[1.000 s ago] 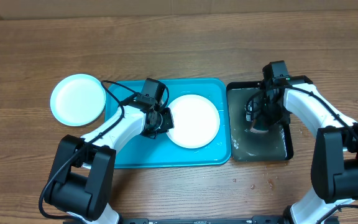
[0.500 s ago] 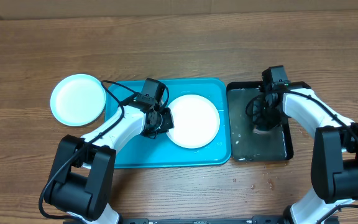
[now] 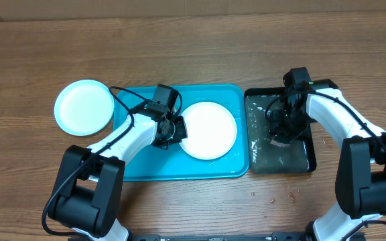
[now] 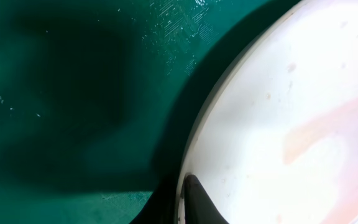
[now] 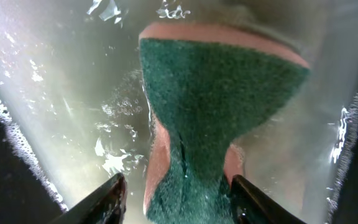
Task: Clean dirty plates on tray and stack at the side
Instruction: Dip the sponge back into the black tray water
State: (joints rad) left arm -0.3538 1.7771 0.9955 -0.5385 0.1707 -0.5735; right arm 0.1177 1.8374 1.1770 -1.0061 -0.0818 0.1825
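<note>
A white plate (image 3: 208,130) lies on the turquoise tray (image 3: 139,164). In the left wrist view the plate (image 4: 272,81) shows a faint orange-red smear, on the tray's floor (image 4: 73,93). My left gripper (image 3: 177,131) is shut on this plate's left rim, one finger on top of the rim (image 4: 184,190). A light blue plate (image 3: 82,107) rests on the table to the left of the tray. The yellow-green plate is out of view. My right gripper (image 3: 280,136) is closing on a green and pink sponge (image 5: 222,81), squeezed between the fingers (image 5: 178,190) in water.
A smaller black tray of water (image 3: 295,161) stands right of the turquoise tray, touching it. Water drops lie on the wood table (image 3: 273,199) in front of the black tray.
My right gripper has shifted slightly back and forth with the sponge inside the black tray. The left arm and both plates have not moved.
</note>
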